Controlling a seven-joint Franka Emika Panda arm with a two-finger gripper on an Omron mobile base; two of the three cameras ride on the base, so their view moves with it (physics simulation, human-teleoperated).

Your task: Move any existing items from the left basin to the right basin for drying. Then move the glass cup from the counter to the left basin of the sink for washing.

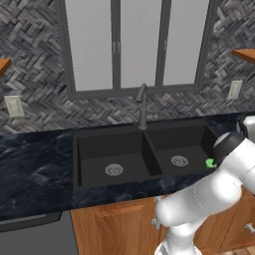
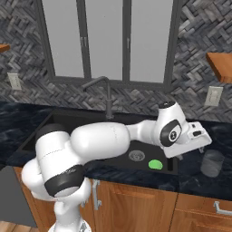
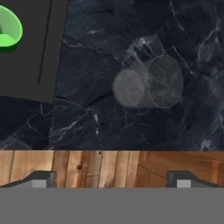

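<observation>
Nearest to us in the hand view are the two small dark finger tips of the gripper (image 3: pixel 112 180), standing far apart with nothing between them, over the wooden cabinet fronts (image 3: pixel 109 168) just below the edge of the glossy black stone-look counter (image 3: pixel 100 127). Beyond them we see the small clear see-through glass cup (image 3: pixel 148 82), which stands on the counter to the right of the matte black two-compartment sink (image 1: pixel 144 152), near its right rim and apart from it. From above, the cup reads as two overlapping pale circles, its base and its wider mouth, with the bluish-white veins of the stone showing straight through its walls. In the right base view the glass cup (image 2: pixel 211 163) stands upright just right of the sink, below and beside the white hand of the arm (image 2: pixel 181 133); we cannot make out the fingers there. A small bright green bowl-like thing (image 3: pixel 8 30) lies in the right basin (image 1: pixel 182 147) of the sink, near its front right corner; the hand view cuts it off at the left edge, and in the left base view the arm hides most of it. The left basin (image 1: pixel 112 159) shows its round silver drain (image 1: pixel 114 170). In the right base view the arm's bulk covers much of the sink, so we cannot tell the divider there.
</observation>
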